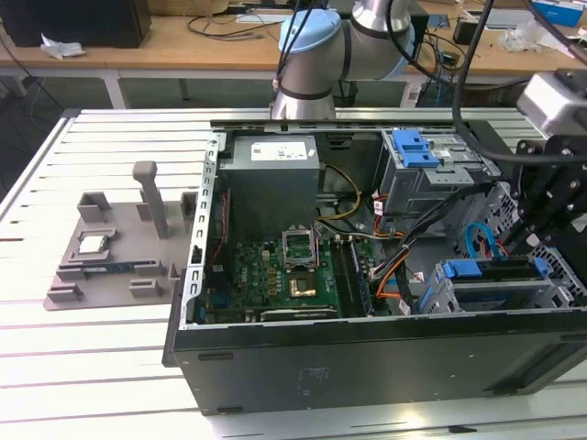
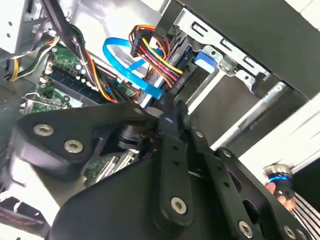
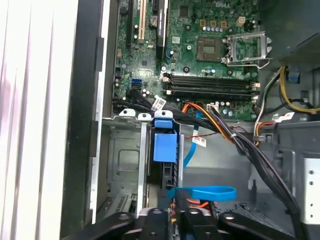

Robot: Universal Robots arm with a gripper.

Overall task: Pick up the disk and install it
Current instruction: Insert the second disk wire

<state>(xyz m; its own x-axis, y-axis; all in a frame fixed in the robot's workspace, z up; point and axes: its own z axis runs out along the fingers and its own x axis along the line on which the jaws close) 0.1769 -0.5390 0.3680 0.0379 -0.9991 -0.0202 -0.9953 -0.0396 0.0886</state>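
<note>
The disk (image 1: 486, 272) stands on edge in the lower drive bay at the front corner of the open computer case (image 1: 367, 344), on the exterior view's right. Its blue bracket shows at both ends. My gripper (image 1: 526, 242) reaches down from above onto the bracket's right end. In the first wrist view the blue bracket of the disk (image 3: 165, 146) runs straight out from my gripper (image 3: 172, 218), whose fingers sit close together on the disk's thin edge. In the second wrist view my gripper (image 2: 169, 119) points at the bay, where a blue bracket tab (image 2: 207, 59) shows.
A loop of blue data cable (image 3: 205, 192) and bundled power wires (image 3: 235, 140) hang beside the bay. Behind it stands a grey cage with a blue latch (image 1: 417, 149). The motherboard (image 1: 275, 275) covers part of the case floor. A grey fixture (image 1: 110, 261) with a small chip (image 1: 94, 244) lies on the table's left.
</note>
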